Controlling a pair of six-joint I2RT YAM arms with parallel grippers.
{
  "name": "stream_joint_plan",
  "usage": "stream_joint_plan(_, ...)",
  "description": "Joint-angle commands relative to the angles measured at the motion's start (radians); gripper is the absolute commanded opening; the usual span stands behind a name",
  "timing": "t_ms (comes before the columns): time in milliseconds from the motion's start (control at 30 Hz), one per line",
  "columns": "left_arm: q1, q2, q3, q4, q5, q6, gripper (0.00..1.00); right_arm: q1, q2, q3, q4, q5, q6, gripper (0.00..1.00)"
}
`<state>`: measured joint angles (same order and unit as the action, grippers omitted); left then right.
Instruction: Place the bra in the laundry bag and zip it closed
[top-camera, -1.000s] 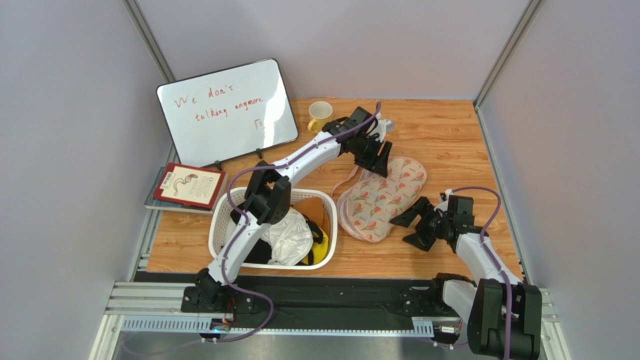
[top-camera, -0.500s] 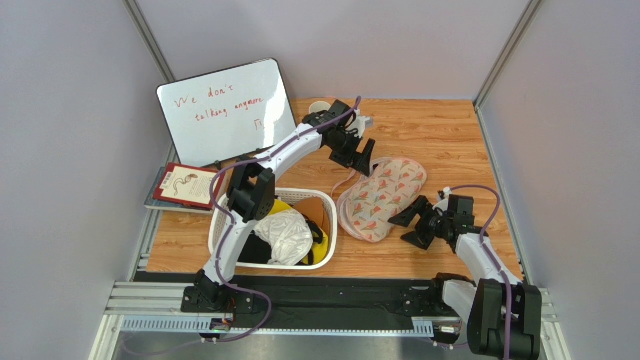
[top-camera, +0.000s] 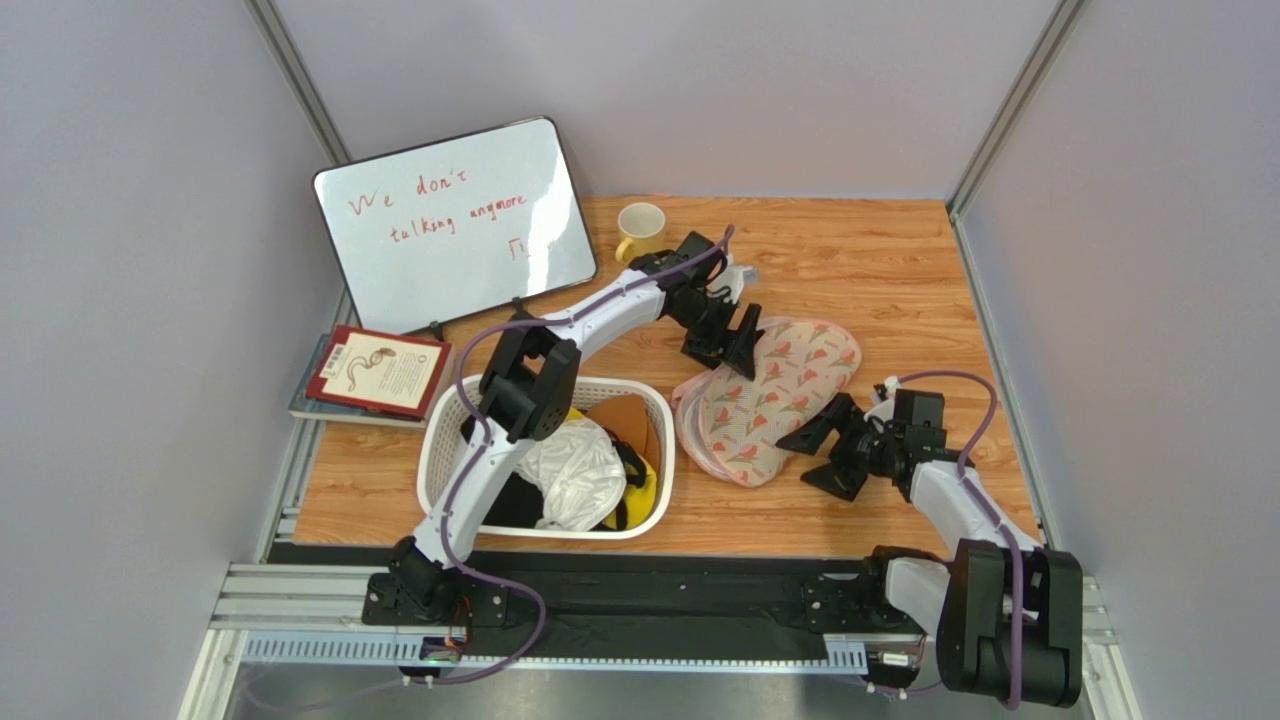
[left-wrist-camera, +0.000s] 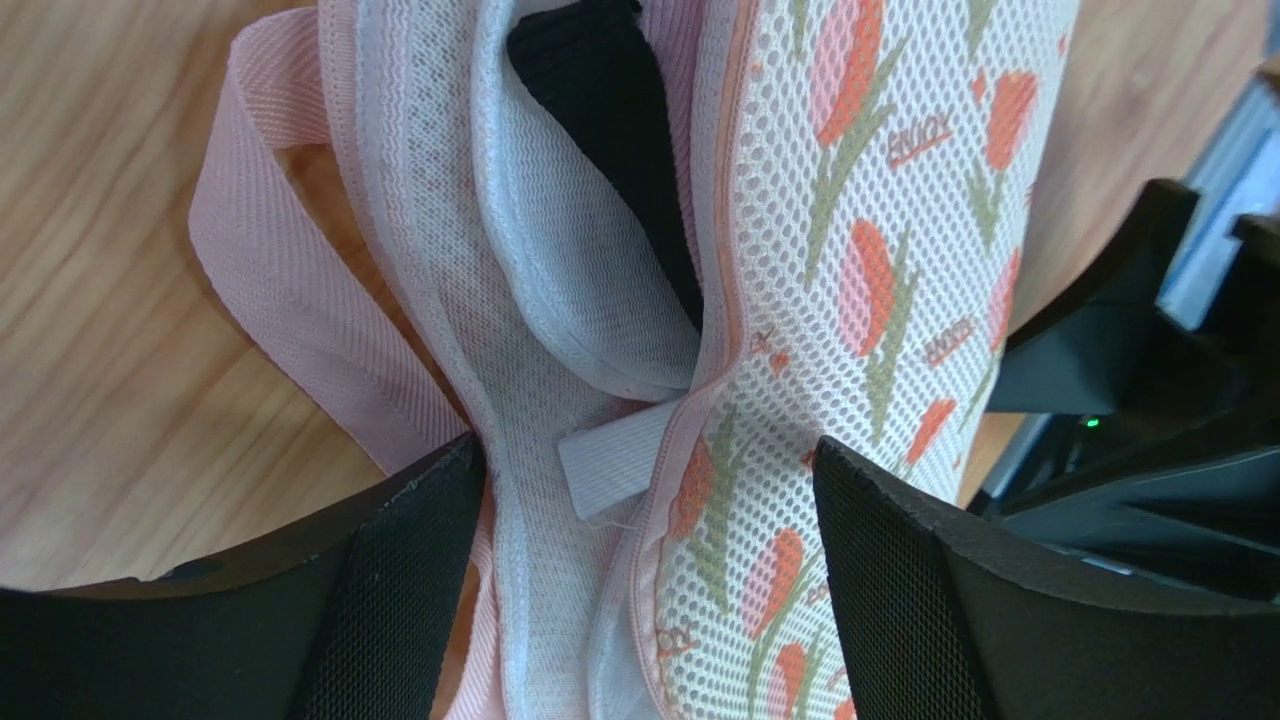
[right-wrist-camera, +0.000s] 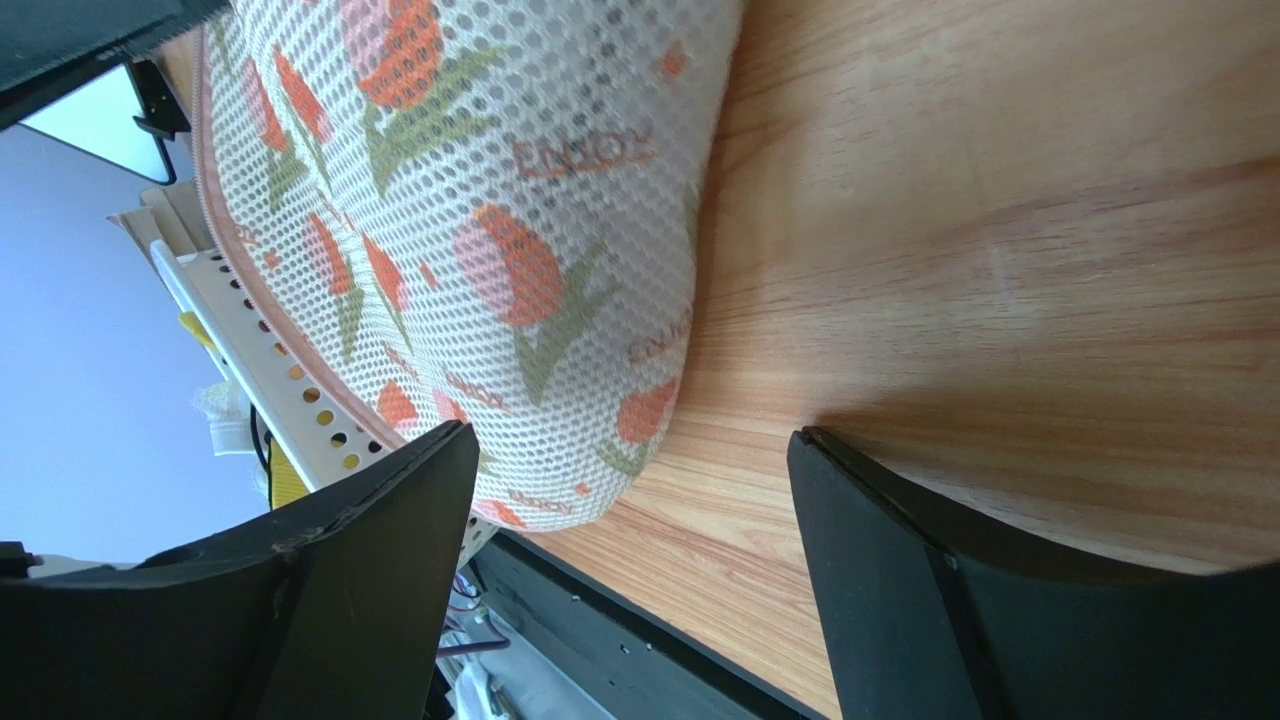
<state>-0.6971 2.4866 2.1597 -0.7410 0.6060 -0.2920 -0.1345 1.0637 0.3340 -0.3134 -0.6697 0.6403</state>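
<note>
Wooden surface (top-camera: 887, 270), seen from above: the laundry bag (top-camera: 774, 393) lay toward the right edge, its long axis slanting from near-left to far-right; the left pincer (top-camera: 735, 351) hung over its far-left side, the right pincer (top-camera: 813, 456) just beside its near-right side. Left wrist: fingers spread astride the unzipped mouth, holding nothing; black trim inside looked to be the bra (left-wrist-camera: 601, 135), seemingly already in. Right wrist: fingers spread, empty, bag ahead; the open zip seemed nearer the left arm.
</note>
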Motion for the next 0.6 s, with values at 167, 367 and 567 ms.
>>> stream_joint_plan(167, -0.067, 0.136, 0.204, 0.267, 0.170, -0.251, 0.84, -0.005, -0.030, 0.036, 0.017, -0.005, 0.059, 0.80)
stream_joint_plan(367, -0.065, 0.034, 0.239, 0.229, 0.071, -0.238, 0.93, -0.005, -0.120, 0.023, -0.041, 0.010, 0.076, 0.80)
stream_joint_plan(567, -0.065, -0.198, 0.163, -0.020, -0.266, -0.087, 1.00, -0.005, -0.146, -0.007, -0.053, 0.039, 0.090, 0.80)
